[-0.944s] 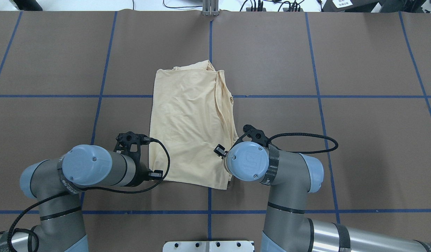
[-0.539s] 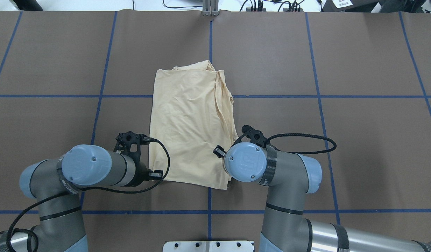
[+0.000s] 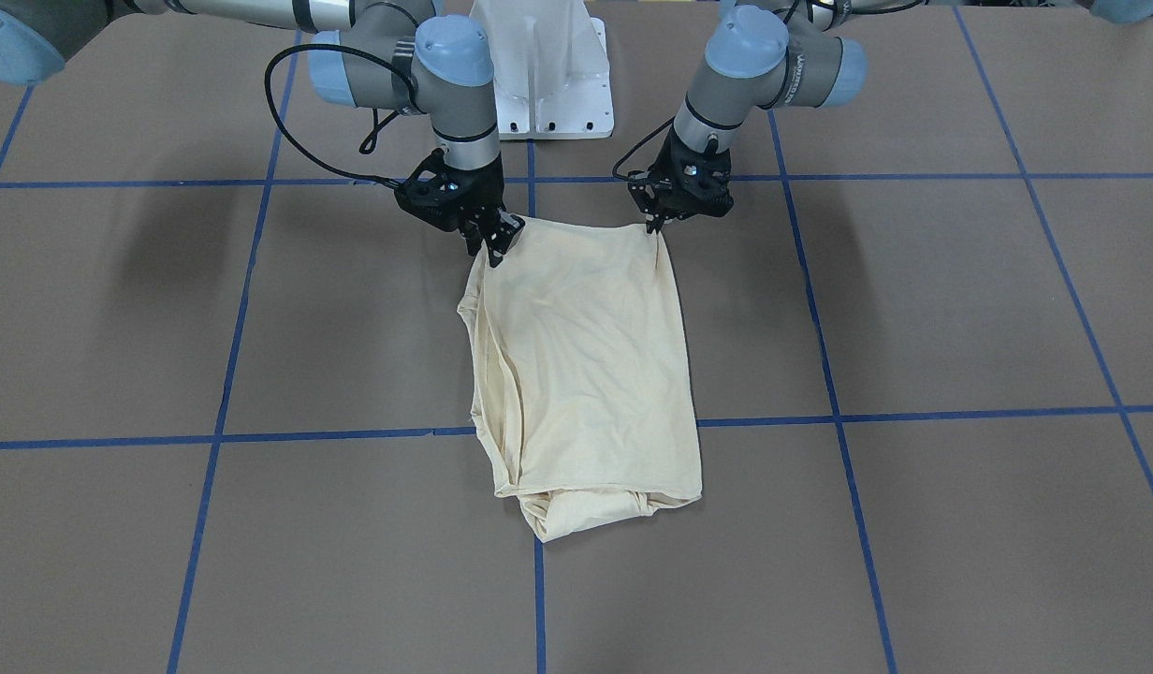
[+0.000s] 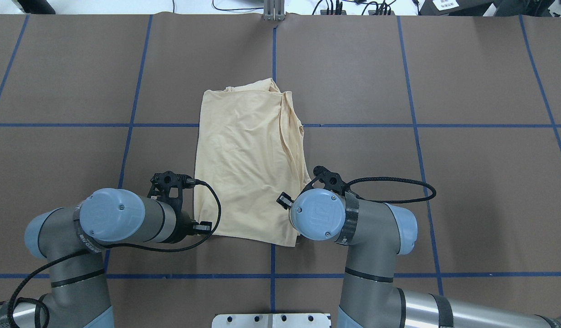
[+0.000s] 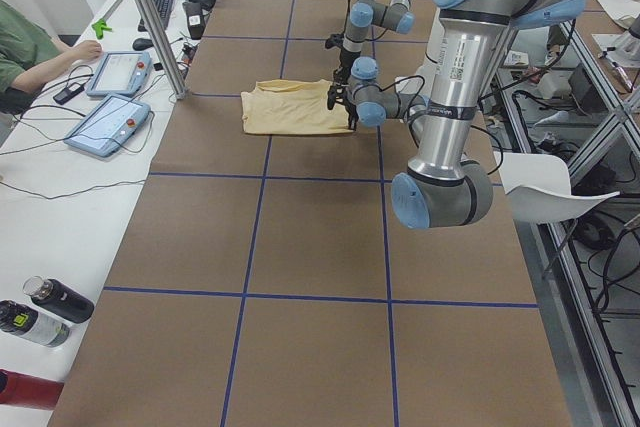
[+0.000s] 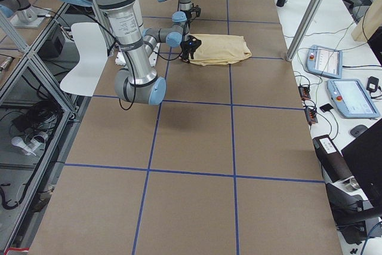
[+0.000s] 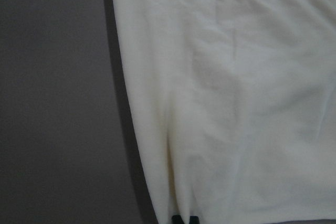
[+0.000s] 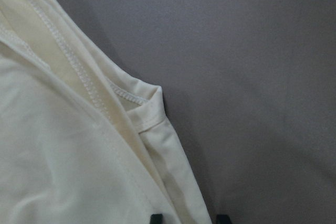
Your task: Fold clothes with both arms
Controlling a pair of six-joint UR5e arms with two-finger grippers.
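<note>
The clothes [image 4: 248, 164] are one pale cream-yellow shirt folded into a long rectangle on the brown table [image 4: 444, 182], with no print showing. My left gripper [image 3: 653, 225] is at the shirt's near corner on my left. In the left wrist view its fingertips [image 7: 185, 219] stand close together, pinching the fabric edge [image 7: 236, 103]. My right gripper [image 3: 494, 248] is at the other near corner. The right wrist view has its tips [image 8: 189, 217] apart, with the stitched hem corner [image 8: 142, 114] just ahead of them. From overhead both wrists hide their fingers.
The white pedestal base [image 3: 539, 75] stands between the arms at the near edge. Blue tape lines [image 4: 353, 125] grid the table. Off the far side lie teach pendants [image 5: 110, 97], and a person's hand [image 5: 80, 50] rests there. A metal pole [image 5: 150, 17] stands at that edge.
My right wrist has shifted slightly left and toward the near edge, over the shirt's corner. The left arm and the shirt have not moved.
</note>
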